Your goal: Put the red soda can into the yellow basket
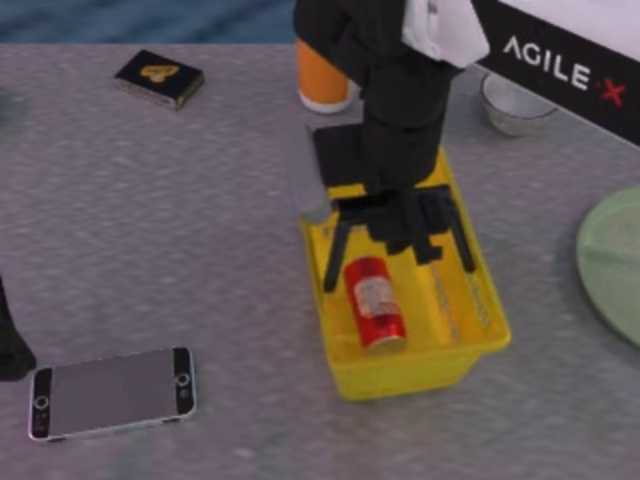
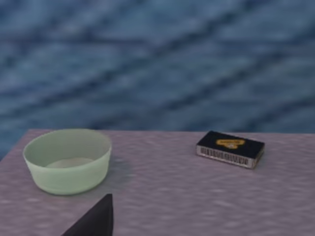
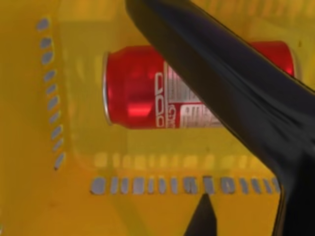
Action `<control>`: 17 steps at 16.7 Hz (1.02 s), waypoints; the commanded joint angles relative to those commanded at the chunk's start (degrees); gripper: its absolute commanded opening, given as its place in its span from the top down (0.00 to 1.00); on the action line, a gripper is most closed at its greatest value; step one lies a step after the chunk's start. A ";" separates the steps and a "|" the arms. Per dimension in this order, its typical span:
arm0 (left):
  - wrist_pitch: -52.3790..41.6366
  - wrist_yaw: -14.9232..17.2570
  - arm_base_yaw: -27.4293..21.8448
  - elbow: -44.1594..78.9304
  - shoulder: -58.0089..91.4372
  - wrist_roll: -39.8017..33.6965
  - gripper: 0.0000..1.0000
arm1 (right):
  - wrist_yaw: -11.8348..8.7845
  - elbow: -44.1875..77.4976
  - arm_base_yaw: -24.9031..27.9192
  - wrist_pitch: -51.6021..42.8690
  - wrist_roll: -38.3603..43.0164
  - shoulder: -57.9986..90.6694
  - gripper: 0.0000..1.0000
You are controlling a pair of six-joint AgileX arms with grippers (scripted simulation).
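The red soda can (image 1: 374, 300) lies on its side on the floor of the yellow basket (image 1: 400, 375), silver top toward the near wall. My right gripper (image 1: 400, 232) hangs open just above the basket's middle, behind the can and not touching it. In the right wrist view the can (image 3: 133, 88) rests free below, the basket's dark handle (image 3: 236, 83) crosses in front of it, and one fingertip (image 3: 203, 219) shows against the yellow wall. My left arm (image 1: 10, 345) is parked at the table's left edge, one fingertip (image 2: 101, 216) over bare table.
A phone (image 1: 112, 392) lies front left and a black box (image 1: 159, 77) back left. An orange container (image 1: 320, 80) stands behind the basket, a white bowl (image 1: 515, 105) back right, a green plate (image 1: 612, 260) at the right edge. A green bowl (image 2: 68, 160) shows in the left wrist view.
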 joint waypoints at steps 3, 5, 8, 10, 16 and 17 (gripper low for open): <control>0.00 0.00 0.00 0.00 0.00 0.00 0.00 | 0.00 0.00 0.00 0.00 0.00 0.00 0.98; 0.00 0.00 0.00 0.00 0.00 0.00 0.00 | 0.00 0.00 0.00 0.00 0.00 0.00 1.00; 0.00 0.00 0.00 0.00 0.00 0.00 0.00 | 0.00 0.00 0.00 0.00 0.00 0.00 1.00; 0.00 0.00 0.00 0.00 0.00 0.00 0.00 | 0.00 0.00 0.00 0.00 0.00 0.00 1.00; 0.00 0.00 0.00 0.00 0.00 0.00 0.00 | 0.00 0.00 0.00 0.00 0.00 0.00 1.00; 0.00 0.00 0.00 0.00 0.00 0.00 0.00 | 0.00 0.00 0.00 0.00 0.00 0.00 1.00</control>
